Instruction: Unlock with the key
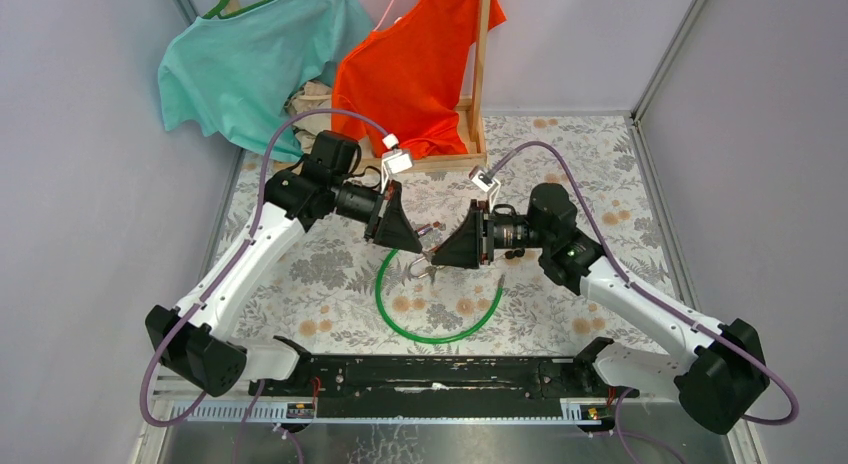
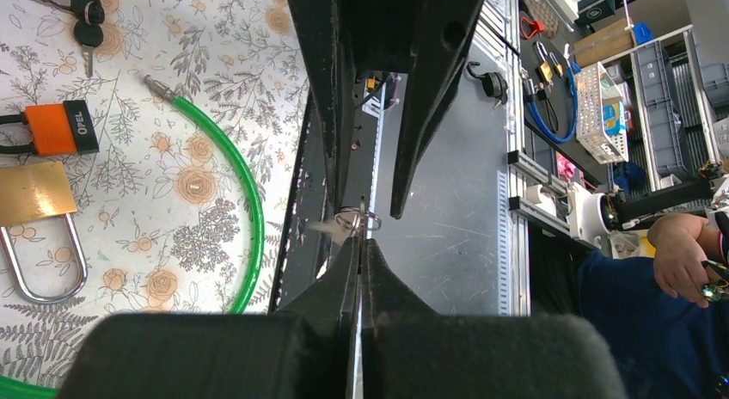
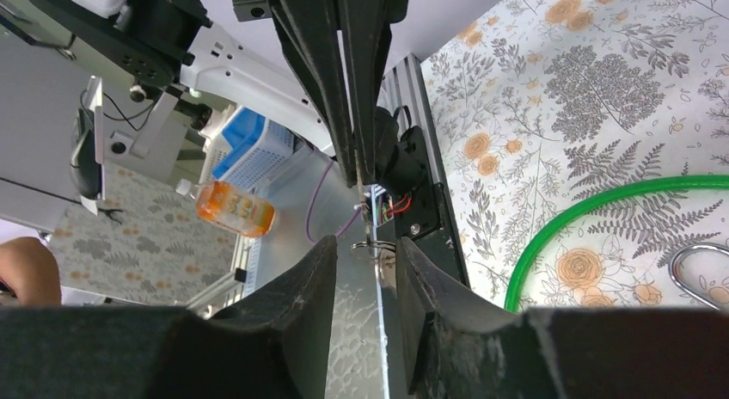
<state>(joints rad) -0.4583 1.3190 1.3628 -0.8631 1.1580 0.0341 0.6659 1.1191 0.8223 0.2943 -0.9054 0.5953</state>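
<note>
One key ring [image 2: 358, 218], left tool [image 2: 359, 241] clamping, right tool [image 3: 367, 246] ajar.

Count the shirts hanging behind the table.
2: a teal shirt at the back left and an orange shirt to its right, against the wooden rack. Beige cloth between them might hide more.

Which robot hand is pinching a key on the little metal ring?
The left gripper: its fingers are pressed shut on a key, with the metal ring beyond their tips. The right gripper has its fingers standing apart on either side of it, not squeezing.
</note>
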